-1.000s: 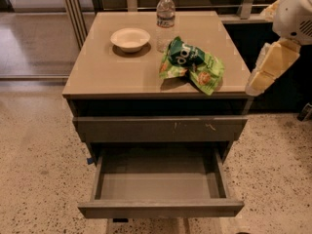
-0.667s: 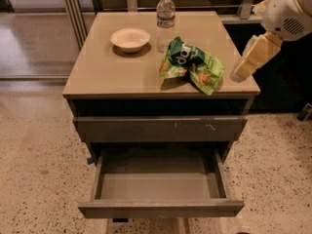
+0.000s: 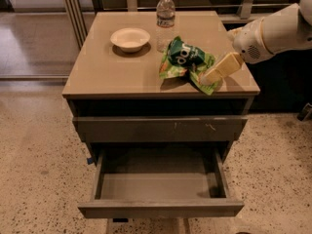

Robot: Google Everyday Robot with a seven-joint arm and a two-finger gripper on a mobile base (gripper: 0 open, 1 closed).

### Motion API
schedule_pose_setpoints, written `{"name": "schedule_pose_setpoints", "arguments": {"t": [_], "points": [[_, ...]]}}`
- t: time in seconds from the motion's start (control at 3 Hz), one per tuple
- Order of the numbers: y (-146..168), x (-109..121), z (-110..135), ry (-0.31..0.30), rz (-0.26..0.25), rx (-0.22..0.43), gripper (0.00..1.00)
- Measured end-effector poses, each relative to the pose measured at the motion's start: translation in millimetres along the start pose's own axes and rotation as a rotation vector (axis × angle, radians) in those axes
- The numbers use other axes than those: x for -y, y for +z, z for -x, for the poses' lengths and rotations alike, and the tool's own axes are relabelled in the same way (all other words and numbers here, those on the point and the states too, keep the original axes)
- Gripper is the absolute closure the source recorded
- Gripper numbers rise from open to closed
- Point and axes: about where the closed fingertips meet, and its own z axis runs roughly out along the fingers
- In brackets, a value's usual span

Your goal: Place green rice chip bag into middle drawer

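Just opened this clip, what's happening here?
The robot's arm extends in from the right, its gripper overlapping the right edge of the green rice chip bag, which lies on the cabinet top near a water bottle and a bowl. The middle drawer below stands pulled open; the bag is not in it yet.

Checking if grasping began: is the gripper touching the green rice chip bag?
Cannot tell. The camera view shows the gripper overlapping the right edge of the green rice chip bag; its height above the bag is unclear.
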Motion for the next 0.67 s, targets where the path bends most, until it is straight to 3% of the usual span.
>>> {"name": "schedule_pose_setpoints", "arguments": {"t": [0.33, 0.67], "points": [[3, -1, -4, -0.008, -0.013, 0.002, 0.00], [16, 1, -4, -0.039, -0.039, 0.043, 0.00]]}}
